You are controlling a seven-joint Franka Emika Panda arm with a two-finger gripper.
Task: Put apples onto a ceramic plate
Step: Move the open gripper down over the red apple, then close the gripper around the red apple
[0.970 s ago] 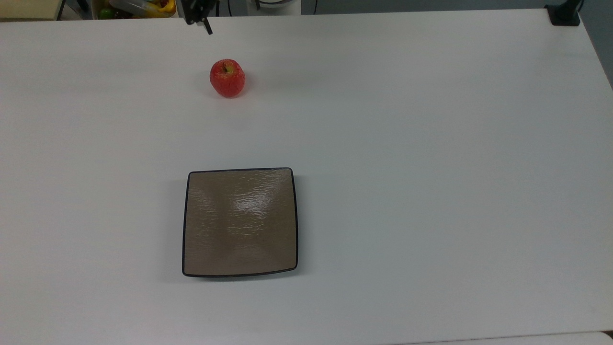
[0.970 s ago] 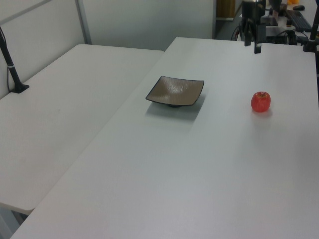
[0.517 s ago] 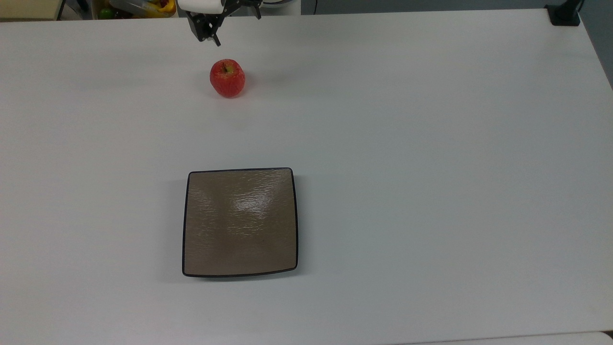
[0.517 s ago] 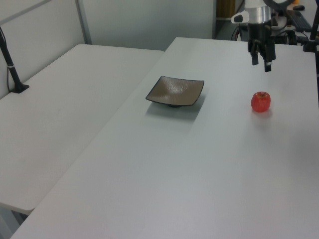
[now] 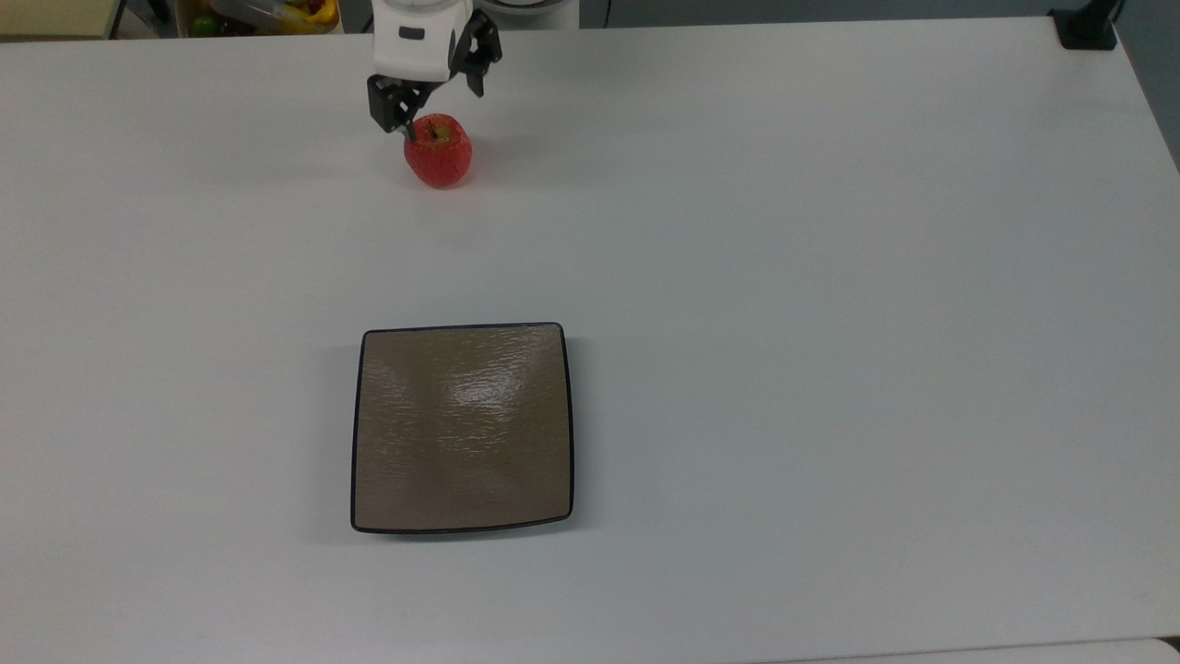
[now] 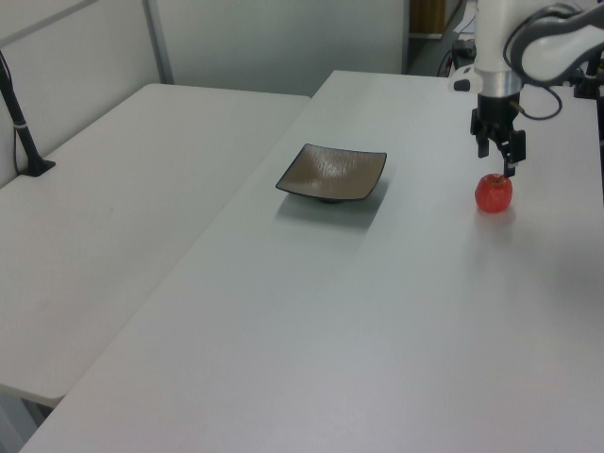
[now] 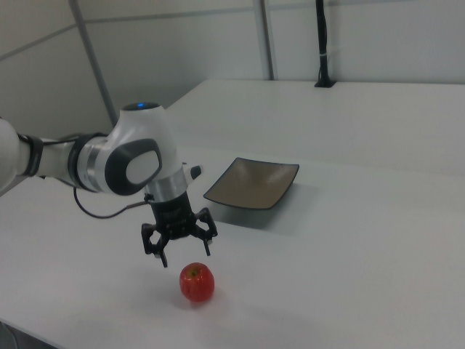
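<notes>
Apple (image 7: 197, 282) just below spread hand (image 7: 179, 247), untouched.

The apple (image 5: 439, 154) is red with a yellow-green patch at its stem. The plate (image 5: 461, 429) is glossy taupe-brown, rippled, edged in thin black. The counter (image 5: 830, 277) is plain white. The gripper (image 7: 179, 249) is black on a white and grey arm (image 7: 123, 160).

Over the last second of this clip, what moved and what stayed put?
The gripper came in from the top view's upper edge and dropped toward the apple, so it now hangs just above it, jaws open. Nothing has been taken hold of. The apple kept its spot on the table, and the ceramic plate did not shift, with nothing on it.
</notes>
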